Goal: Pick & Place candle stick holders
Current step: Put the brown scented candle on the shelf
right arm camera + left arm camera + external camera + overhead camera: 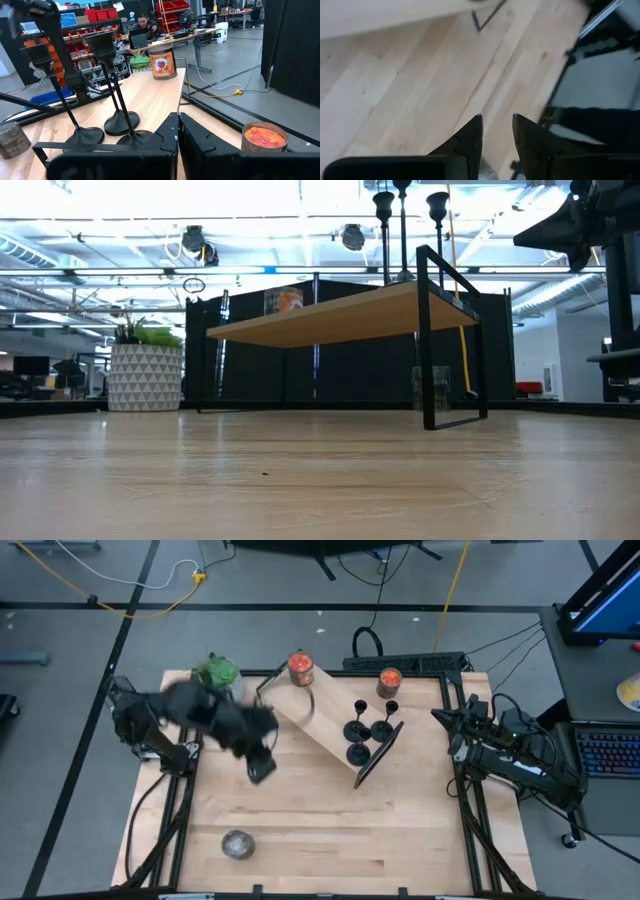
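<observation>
Nearest the front edge of the table [320, 850] sits a small grey glass jar, well apart from everything else. Past it, the left gripper [258, 768] hangs over bare wood beside the shelf [325, 720]. Its fingers [472, 131] stand a narrow gap apart and hold nothing.

Farther on, the 3 holders [367, 730] stand clustered at the right end of the shelf, near its black end frame. All 3 are upright, bases flat on the board, stems vertical, cups facing up, so each long axis runs straight up from the shelf. From the right wrist view they stand close together, bases nearly touching.

The right gripper [177, 127] waits at the table's right edge, aimed at the holders, its fingers closed together and empty.

At the back stand 2 orange jars [300, 668], 1 on the shelf's far end and 1 just behind the holders, and a potted plant [217, 671] at the far left.

I judge the job barely begun: no holder is gripped or set down off the shelf, so all 3 are left to move.
</observation>
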